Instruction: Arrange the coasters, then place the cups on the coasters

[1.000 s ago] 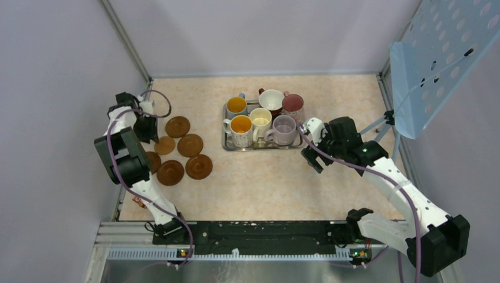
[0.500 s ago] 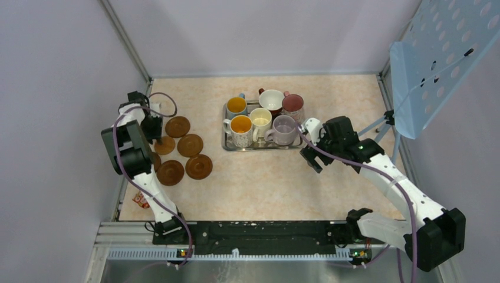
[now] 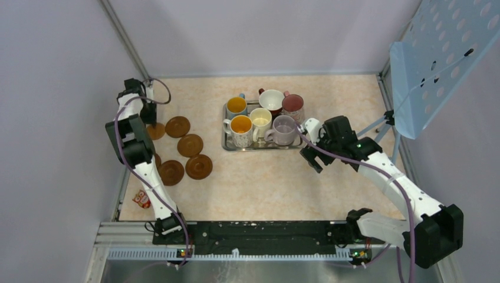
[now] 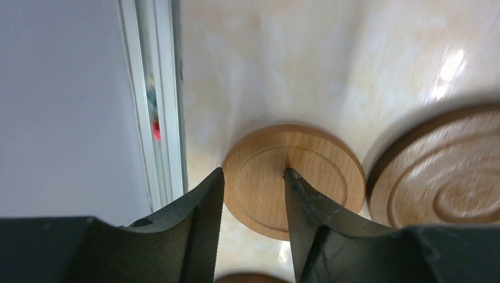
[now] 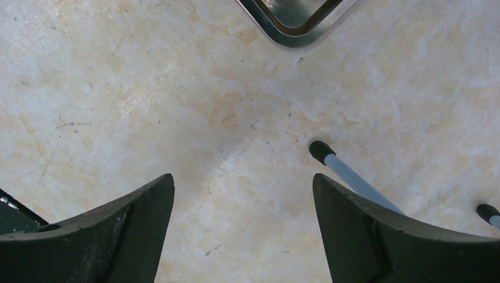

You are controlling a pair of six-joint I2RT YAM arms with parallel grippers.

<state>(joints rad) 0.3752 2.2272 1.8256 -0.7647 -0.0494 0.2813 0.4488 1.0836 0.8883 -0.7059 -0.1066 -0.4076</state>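
Note:
Several brown coasters lie at the left: a small pale coaster [image 3: 156, 131], then others [image 3: 177, 126], [image 3: 190, 145], [image 3: 199, 167], [image 3: 171, 172]. My left gripper [image 3: 151, 118] hangs just over the pale coaster [image 4: 306, 177], jaws apart. In the left wrist view [image 4: 253, 172] one fingertip is at its left rim and the other near its middle. A darker ringed coaster [image 4: 448, 171] lies beside it. Several cups stand on the steel tray [image 3: 259, 148]: blue [image 3: 236, 106], white patterned [image 3: 240, 128], cream [image 3: 260, 121], lilac [image 3: 283, 128], red [image 3: 272, 100], maroon-pink [image 3: 293, 106]. My right gripper [image 3: 312, 159] [image 5: 243, 177] is open over bare table, right of the tray.
The left wall and its metal rail [image 4: 153, 106] run close beside the pale coaster. A blue perforated panel [image 3: 442, 59] on tripod legs [image 5: 354, 177] stands at the right. A small red object [image 3: 140, 199] lies near the left front. The tray's corner [image 5: 295, 35] shows ahead of my right gripper.
My left gripper has moved toward the far left wall, and the pale coaster has shifted with it away from the cluster. The right arm has hardly moved.

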